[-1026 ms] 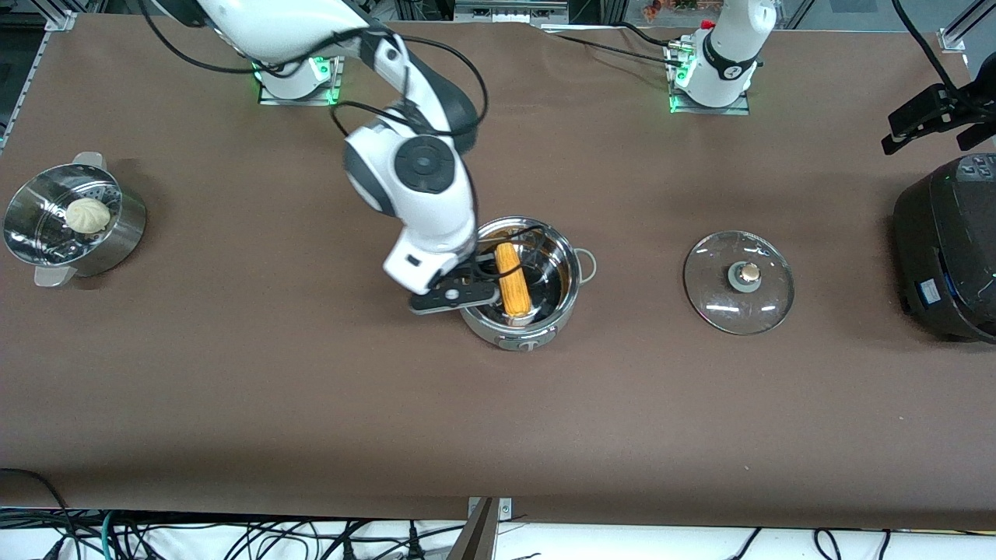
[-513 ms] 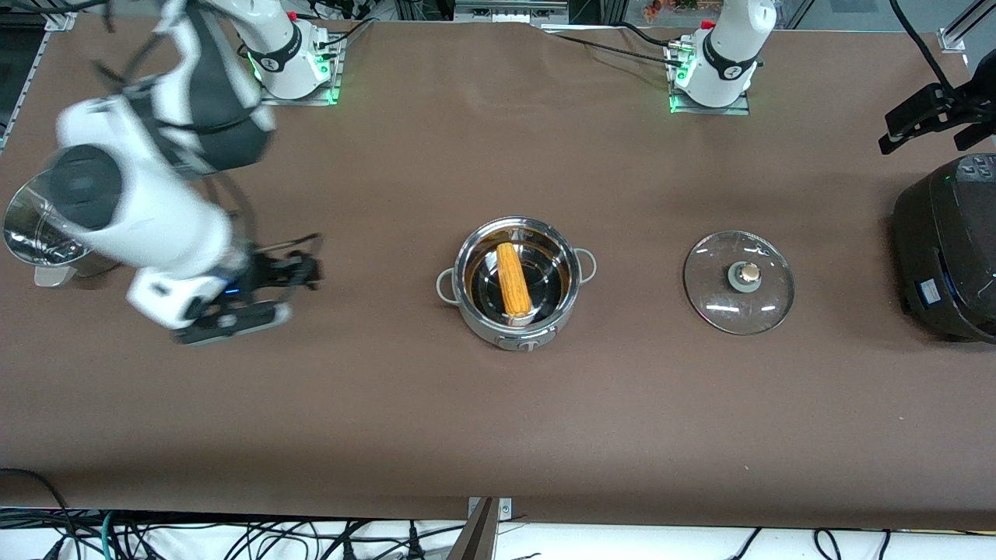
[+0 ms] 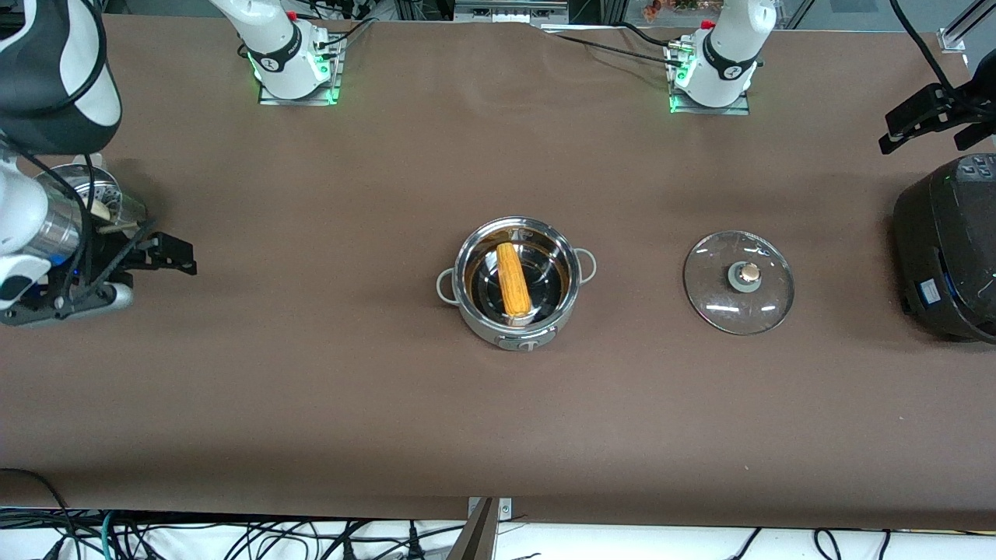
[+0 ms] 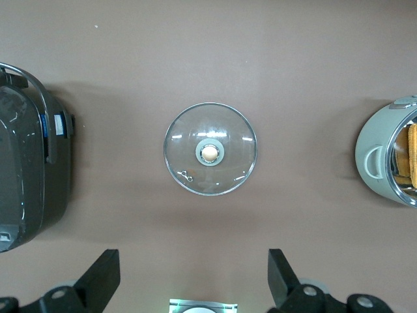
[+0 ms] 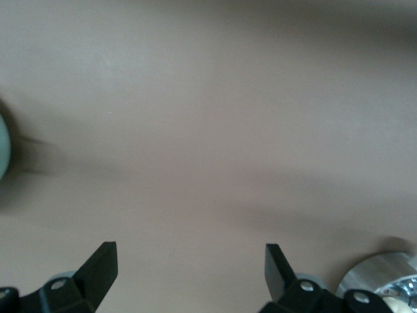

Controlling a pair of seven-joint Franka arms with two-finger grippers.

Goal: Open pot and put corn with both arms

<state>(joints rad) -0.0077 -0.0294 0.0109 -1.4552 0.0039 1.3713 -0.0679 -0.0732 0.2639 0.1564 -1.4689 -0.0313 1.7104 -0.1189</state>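
The steel pot (image 3: 517, 284) stands open at mid-table with the corn (image 3: 513, 278) lying inside it. Its glass lid (image 3: 739, 281) lies flat on the table toward the left arm's end. My right gripper (image 3: 156, 260) is open and empty, over the table beside the steamer basket at the right arm's end; its wrist view shows spread fingers (image 5: 104, 261) over bare table. My left gripper (image 3: 938, 124) is open and empty, held high. Its wrist view looks down on the lid (image 4: 210, 149), with the pot (image 4: 391, 156) and the corn (image 4: 410, 153) at the edge.
The steamer basket (image 3: 85, 187) is mostly hidden under the right arm; its rim shows in the right wrist view (image 5: 384, 277). The black rice cooker (image 3: 945, 249) stands at the left arm's end and shows in the left wrist view (image 4: 29, 176).
My right arm has swung away from the pot to the right arm's end of the table, beside the steamer basket. The corn stays in the pot. The left arm has not moved.
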